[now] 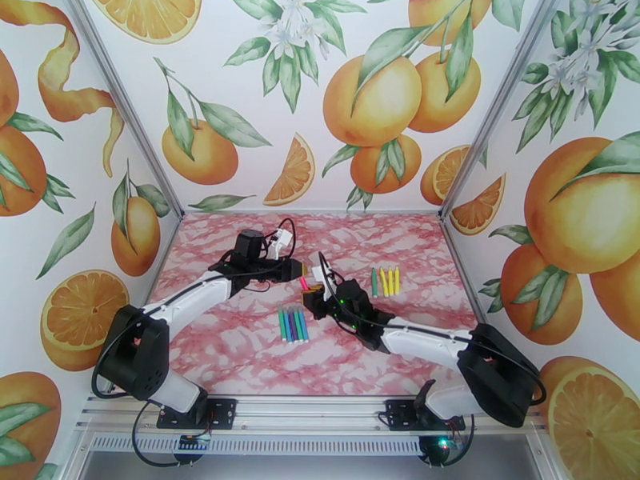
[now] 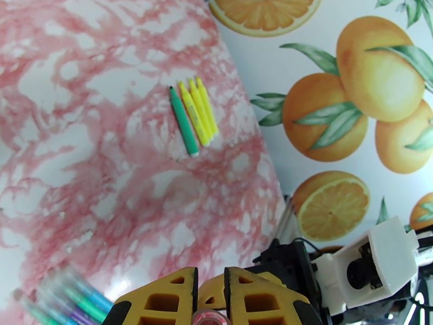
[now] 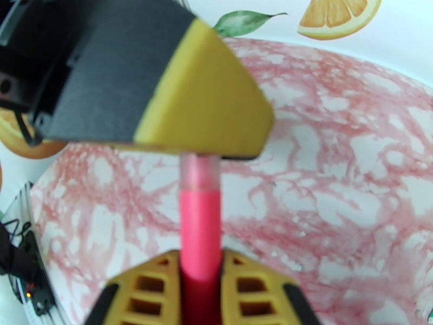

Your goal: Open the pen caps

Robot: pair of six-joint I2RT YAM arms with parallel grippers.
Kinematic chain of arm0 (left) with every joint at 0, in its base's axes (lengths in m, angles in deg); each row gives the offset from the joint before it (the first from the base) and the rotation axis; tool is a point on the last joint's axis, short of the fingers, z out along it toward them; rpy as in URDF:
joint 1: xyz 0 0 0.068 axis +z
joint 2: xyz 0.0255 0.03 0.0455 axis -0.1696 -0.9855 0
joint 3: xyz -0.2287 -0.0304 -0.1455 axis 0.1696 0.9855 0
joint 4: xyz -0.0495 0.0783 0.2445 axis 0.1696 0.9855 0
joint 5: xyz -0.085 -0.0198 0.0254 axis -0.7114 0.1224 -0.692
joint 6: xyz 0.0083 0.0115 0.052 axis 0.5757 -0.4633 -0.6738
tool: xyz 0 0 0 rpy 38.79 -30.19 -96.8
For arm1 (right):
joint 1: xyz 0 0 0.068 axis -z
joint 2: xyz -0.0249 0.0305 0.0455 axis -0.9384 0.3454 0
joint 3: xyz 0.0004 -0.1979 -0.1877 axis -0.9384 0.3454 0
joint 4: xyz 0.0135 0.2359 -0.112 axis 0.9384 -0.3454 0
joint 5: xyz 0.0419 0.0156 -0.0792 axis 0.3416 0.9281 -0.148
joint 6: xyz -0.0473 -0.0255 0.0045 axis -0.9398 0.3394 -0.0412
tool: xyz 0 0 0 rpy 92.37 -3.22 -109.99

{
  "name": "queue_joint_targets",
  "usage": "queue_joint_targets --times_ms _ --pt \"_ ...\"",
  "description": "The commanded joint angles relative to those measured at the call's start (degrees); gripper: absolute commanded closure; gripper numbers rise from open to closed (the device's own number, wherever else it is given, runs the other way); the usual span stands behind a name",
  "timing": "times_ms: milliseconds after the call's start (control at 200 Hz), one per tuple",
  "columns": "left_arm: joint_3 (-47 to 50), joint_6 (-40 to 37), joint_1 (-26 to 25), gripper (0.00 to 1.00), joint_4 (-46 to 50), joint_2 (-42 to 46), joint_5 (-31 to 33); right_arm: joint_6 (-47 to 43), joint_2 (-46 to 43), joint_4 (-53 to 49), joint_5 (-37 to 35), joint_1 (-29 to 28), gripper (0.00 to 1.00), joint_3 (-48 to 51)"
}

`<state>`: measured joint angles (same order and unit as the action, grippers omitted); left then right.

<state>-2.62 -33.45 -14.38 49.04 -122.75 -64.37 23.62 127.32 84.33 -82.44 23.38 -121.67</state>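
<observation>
A pink pen [image 3: 200, 234] stands between my two grippers above the middle of the table. In the right wrist view my right gripper [image 3: 200, 262] is shut on its barrel. The pen's translucent pink cap [image 3: 200, 170] runs up into my left gripper's fingers [image 3: 205, 98], which are shut on it. From the left wrist view the cap's end [image 2: 208, 319] peeks out between the yellow fingers of the left gripper [image 2: 211, 277]. In the top view the left gripper [image 1: 302, 274] and right gripper [image 1: 314, 296] meet tip to tip.
A green pen and three yellow pens [image 1: 385, 282] lie side by side at the right, also seen as the green-and-yellow row [image 2: 194, 117]. A row of green, blue and purple pens [image 1: 292, 323] lies in front of the grippers. The pink marble table [image 1: 240, 354] has printed walls around it.
</observation>
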Motion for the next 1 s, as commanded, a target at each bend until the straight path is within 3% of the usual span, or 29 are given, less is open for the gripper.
queue_joint_targets --times_ms 0,340,600,996 --pt "-3.62 1.14 6.20 1.00 -5.72 0.99 10.46 -1.53 -1.13 -6.93 2.06 -0.23 1.00 3.57" --pt "-6.17 -1.58 7.11 1.00 -0.82 0.38 12.56 -1.20 -4.32 -6.94 -0.04 0.68 1.00 5.63" --pt "-7.86 -10.64 7.13 1.00 12.34 1.38 19.25 -0.93 -7.31 -8.62 -3.15 3.75 1.00 5.12" --pt "-8.41 -19.75 6.92 1.00 24.71 2.37 32.31 -0.42 -6.12 -13.42 -10.69 6.87 1.00 -0.20"
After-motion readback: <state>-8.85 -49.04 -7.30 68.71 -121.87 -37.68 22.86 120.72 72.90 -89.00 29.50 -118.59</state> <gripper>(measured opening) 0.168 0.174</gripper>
